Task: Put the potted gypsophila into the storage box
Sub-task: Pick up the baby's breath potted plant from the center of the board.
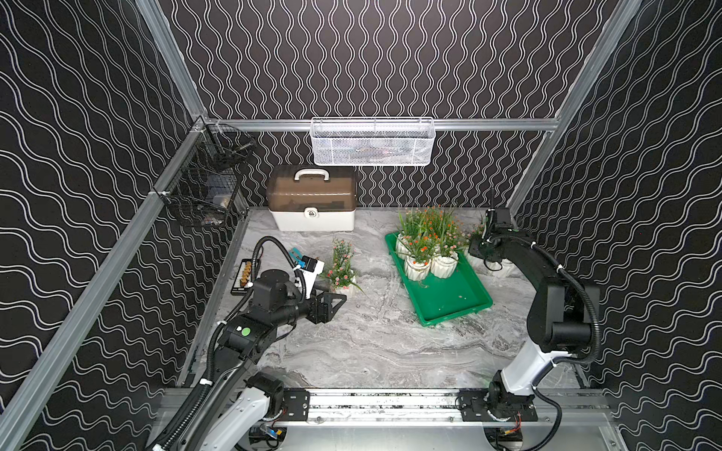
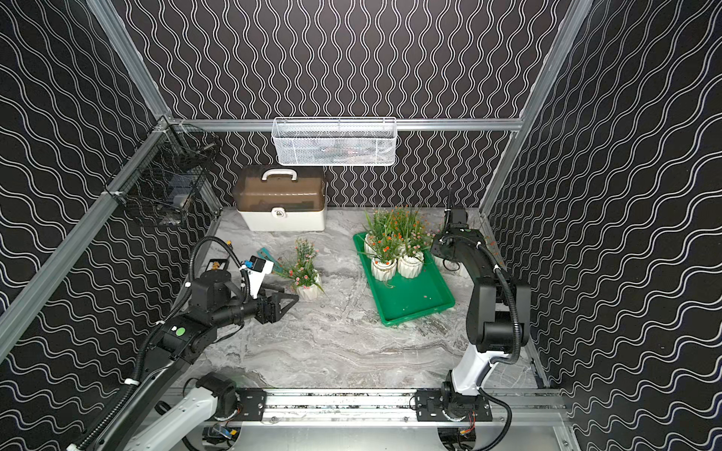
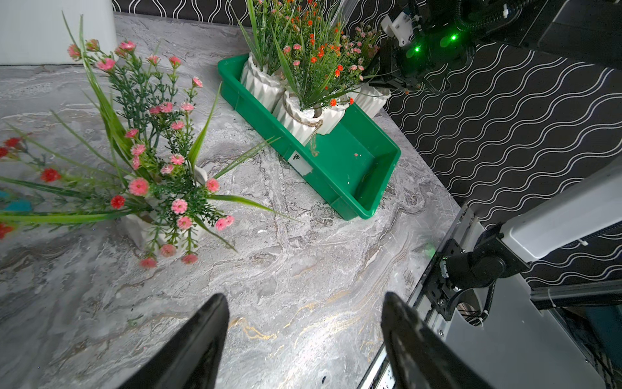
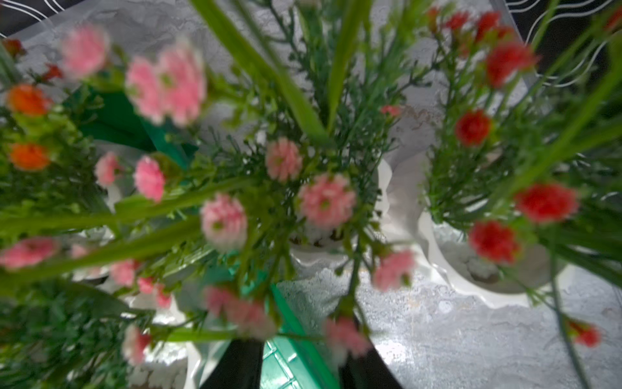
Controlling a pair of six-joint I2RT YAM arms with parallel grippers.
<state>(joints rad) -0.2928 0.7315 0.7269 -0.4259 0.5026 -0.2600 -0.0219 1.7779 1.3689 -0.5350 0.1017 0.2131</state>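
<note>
Green storage box (image 1: pixel 449 308) holds a bunch of potted gypsophila (image 1: pixel 418 267) at its far end. Another pot (image 1: pixel 345 289) stands on the marble table (image 1: pixel 371 343) near the left gripper (image 3: pixel 304 299), jaws wide apart and empty. The right gripper (image 4: pixel 299 342) is buried in a pink plant (image 4: pixel 326 200) beside the box, can't tell its grip.

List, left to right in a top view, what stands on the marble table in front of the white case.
From the left: dark tray of small brown pieces → lone potted gypsophila → green storage box → white pot beside the right arm.
</note>
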